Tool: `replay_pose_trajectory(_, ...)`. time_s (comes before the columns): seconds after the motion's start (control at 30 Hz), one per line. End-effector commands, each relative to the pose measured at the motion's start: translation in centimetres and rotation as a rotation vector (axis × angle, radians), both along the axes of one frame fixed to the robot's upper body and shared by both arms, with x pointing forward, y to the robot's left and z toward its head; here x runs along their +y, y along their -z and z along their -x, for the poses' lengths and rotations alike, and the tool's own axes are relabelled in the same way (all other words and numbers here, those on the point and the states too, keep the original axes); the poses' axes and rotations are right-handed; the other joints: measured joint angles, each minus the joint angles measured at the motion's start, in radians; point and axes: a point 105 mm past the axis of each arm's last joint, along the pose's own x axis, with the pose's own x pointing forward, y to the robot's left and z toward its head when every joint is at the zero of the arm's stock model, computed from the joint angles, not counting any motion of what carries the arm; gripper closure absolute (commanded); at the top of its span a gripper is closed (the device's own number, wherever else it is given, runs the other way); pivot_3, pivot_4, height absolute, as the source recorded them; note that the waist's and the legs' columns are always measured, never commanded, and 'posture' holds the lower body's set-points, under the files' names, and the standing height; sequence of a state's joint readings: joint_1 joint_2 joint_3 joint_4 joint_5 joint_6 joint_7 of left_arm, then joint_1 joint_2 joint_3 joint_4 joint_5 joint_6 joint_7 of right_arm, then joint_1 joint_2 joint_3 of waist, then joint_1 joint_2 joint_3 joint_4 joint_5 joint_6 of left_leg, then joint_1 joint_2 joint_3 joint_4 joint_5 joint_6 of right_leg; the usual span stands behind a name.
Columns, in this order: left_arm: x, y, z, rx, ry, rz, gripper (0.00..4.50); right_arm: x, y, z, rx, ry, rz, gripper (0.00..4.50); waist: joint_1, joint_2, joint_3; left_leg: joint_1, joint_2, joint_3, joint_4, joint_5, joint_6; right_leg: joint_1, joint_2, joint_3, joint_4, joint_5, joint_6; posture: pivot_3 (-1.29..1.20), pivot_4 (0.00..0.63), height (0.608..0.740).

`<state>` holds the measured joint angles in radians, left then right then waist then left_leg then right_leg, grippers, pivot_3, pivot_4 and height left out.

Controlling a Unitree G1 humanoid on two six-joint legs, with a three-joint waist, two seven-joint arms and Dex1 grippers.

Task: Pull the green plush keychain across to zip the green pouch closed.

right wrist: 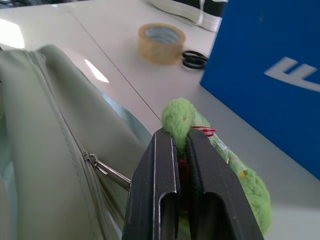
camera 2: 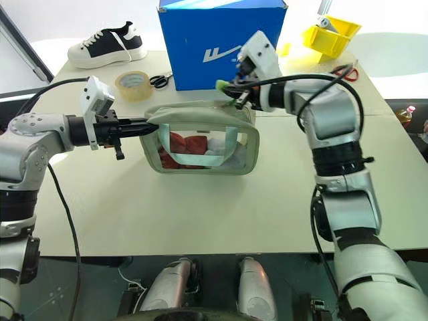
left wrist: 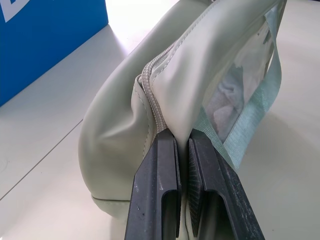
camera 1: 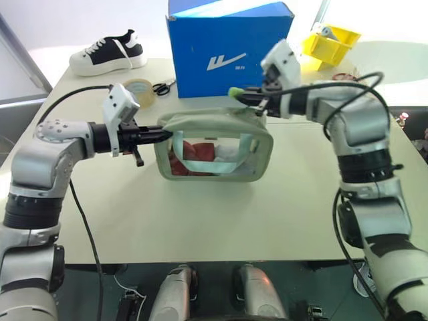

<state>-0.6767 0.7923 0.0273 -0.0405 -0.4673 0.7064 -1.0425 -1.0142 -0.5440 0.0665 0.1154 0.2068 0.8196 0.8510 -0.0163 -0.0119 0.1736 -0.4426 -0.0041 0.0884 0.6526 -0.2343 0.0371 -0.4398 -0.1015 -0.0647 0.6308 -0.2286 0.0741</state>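
Right claw (right wrist: 181, 150) clamped on the small bright-green fuzzy plush keychain (right wrist: 180, 116), fuzzy tip poking out past the black fingertips, more green plush bulging beside the fingers. Thin metal link running from that claw to the zipper slider on the pale sage-green soft rectangular pouch with clear plastic window (camera 1: 215, 152), slider sitting at the pouch end nearest this claw, just below and beside it. Left claw (left wrist: 182, 145) pinched together on the opposite end of the pouch, fingers gripping the fabric right at the zipper's end, pale teal strap (left wrist: 260, 105) touching one finger. Pouch stretched between the two claws, standing on the pale table (camera 1: 200, 214), red and white contents visible through the window. Beyond the right claw, close behind it, large blue cardboard box (camera 1: 227, 47) bearing a white swoosh-like logo with small white characters too tiny to read. Farther from the left claw, roll of tan tape (camera 1: 138, 88), black scissors (camera 1: 162, 86), black-and-white sneaker (camera 1: 109, 53). Well beyond the right claw, yellow plastic bin (camera 1: 331, 41).
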Motion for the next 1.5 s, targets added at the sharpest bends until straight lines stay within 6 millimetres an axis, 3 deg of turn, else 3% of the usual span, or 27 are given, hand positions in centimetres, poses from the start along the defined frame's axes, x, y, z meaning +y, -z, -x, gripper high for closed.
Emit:
replay_pose_trajectory(0.03, 0.1, -1.0, -0.2, -0.039, 0.003, -0.003, 4.47, -2.5, -1.6, 1.0, -0.062, 0.085, -0.021, 4.43, 0.001, 0.0, 0.0, 0.0, 0.0, 0.0, 0.0, 0.0, 0.0, 0.0, 0.0, 0.0, 0.0, -0.001, -0.002, 0.0, 0.15, 0.74)
replay_pose_trajectory(0.17, -0.1, -1.0, -0.5, -0.038, 0.012, -0.006, 4.47, -6.0, 0.0, 0.9, -0.03, 0.244, -0.045, 4.43, 0.002, 0.0, 0.0, 0.0, 0.0, 0.0, 0.0, 0.0, 0.0, 0.0, 0.0, 0.0, 0.0, -0.001, -0.002, 0.0, 0.15, 0.74)
replay_pose_trajectory(0.5, 0.1, -0.9, -0.3, -0.028, 0.011, -0.014, 4.47, -10.3, 5.9, 0.6, 0.08, 0.485, -0.114, 4.43, 0.005, 0.0, 0.0, 0.0, 0.0, 0.0, 0.001, 0.0, 0.001, 0.001, 0.001, 0.0, 0.0, -0.001, -0.002, 0.0, 0.15, 0.74)
replay_pose_trajectory(0.6, 0.1, -0.9, -0.2, -0.028, 0.009, -0.016, 4.47, -9.0, 9.0, 1.4, 0.155, 0.466, -0.122, 4.43, 0.004, 0.0, 0.0, 0.0, 0.0, 0.0, 0.001, 0.001, 0.002, 0.002, 0.002, 0.0, 0.0, 0.001, 0.001, 0.0, 0.15, 0.74)
replay_pose_trajectory(0.73, -0.1, -0.9, -0.2, -0.03, 0.009, -0.017, 4.47, -4.9, 12.8, 2.7, 0.238, 0.386, -0.18, 4.43, 0.002, -0.001, -0.001, 0.002, 0.002, 0.0, 0.001, 0.001, 0.002, 0.004, 0.005, 0.0, 0.0, 0.001, 0.002, 0.0, 0.15, 0.74)
replay_pose_trajectory(0.87, -0.1, -0.9, -0.2, -0.032, 0.009, -0.018, 4.47, -3.6, 14.1, 2.8, 0.255, 0.377, -0.201, 4.43, 0.002, -0.001, -0.001, 0.002, 0.002, 0.0, 0.003, 0.001, 0.001, 0.004, 0.006, -0.001, 0.0, 0.0, 0.002, 0.0, 0.15, 0.74)
replay_pose_trajectory(0.97, -0.2, -0.9, -0.2, -0.034, 0.01, -0.016, 4.47, -3.8, 14.9, 2.8, 0.261, 0.383, -0.17, 4.43, 0.002, -0.001, -0.001, 0.002, 0.003, 0.0, 0.005, 0.001, 0.002, 0.005, 0.006, -0.001, 0.0, 0.0, 0.002, 0.0, 0.15, 0.74)
replay_pose_trajectory(1.03, -0.2, -1.0, -0.2, -0.036, 0.01, -0.016, 4.47, -4.3, 14.4, 2.6, 0.249, 0.381, -0.17, 4.43, 0.002, -0.001, -0.001, 0.002, 0.003, 0.0, 0.006, 0.001, 0.001, 0.005, 0.006, -0.001, 0.0, 0.0, 0.002, 0.0, 0.15, 0.74)
replay_pose_trajectory(1.13, -0.2, -1.0, -0.2, -0.037, 0.01, -0.015, 4.47, -5.1, 12.5, 2.5, 0.232, 0.334, -0.198, 3.45, 0.002, -0.001, -0.001, 0.002, 0.003, 0.0, 0.006, 0.001, 0.002, 0.006, 0.006, -0.001, 0.0, 0.0, 0.002, 0.0, 0.15, 0.74)
replay_pose_trajectory(1.33, -0.2, -0.9, -0.3, -0.04, 0.007, -0.023, 4.47, -9.7, 8.0, 1.9, 0.135, 0.327, -0.088, 0.3, 0.004, 0.0, 0.0, 0.002, 0.003, 0.0, 0.007, 0.001, 0.002, 0.005, 0.006, -0.001, 0.0, 0.0, 0.002, 0.0, 0.15, 0.74)
replay_pose_trajectory(1.37, -0.1, -0.8, -0.3, -0.041, 0.004, -0.026, 4.47, -10.2, 7.1, 2.3, 0.135, 0.289, -0.08, 0.05, 0.005, 0.0, 0.0, 0.002, 0.003, 0.0, 0.007, 0.0, 0.002, 0.005, 0.006, -0.001, 0.0, 0.0, 0.002, 0.0, 0.15, 0.74)
replay_pose_trajectory(1.43, 0.0, -0.9, -0.4, -0.043, -0.005, -0.022, 4.47, -10.9, 5.2, 3.4, 0.141, 0.191, -0.073, 0.05, 0.006, 0.0, 0.0, 0.001, 0.003, 0.0, 0.007, 0.0, 0.003, 0.005, 0.006, -0.001, 0.0, 0.0, 0.002, 0.0, 0.15, 0.74)
replay_pose_trajectory(1.5, 0.3, -1.2, -0.5, -0.044, -0.021, 0.0, 3.7, -10.9, 3.7, 5.2, 0.162, 0.069, -0.057, 0.0, 0.006, 0.0, 0.0, 0.001, 0.003, 0.0, 0.007, 0.0, 0.004, 0.005, 0.006, -0.001, 0.0, 0.0, 0.003, 0.0, 0.15, 0.74)
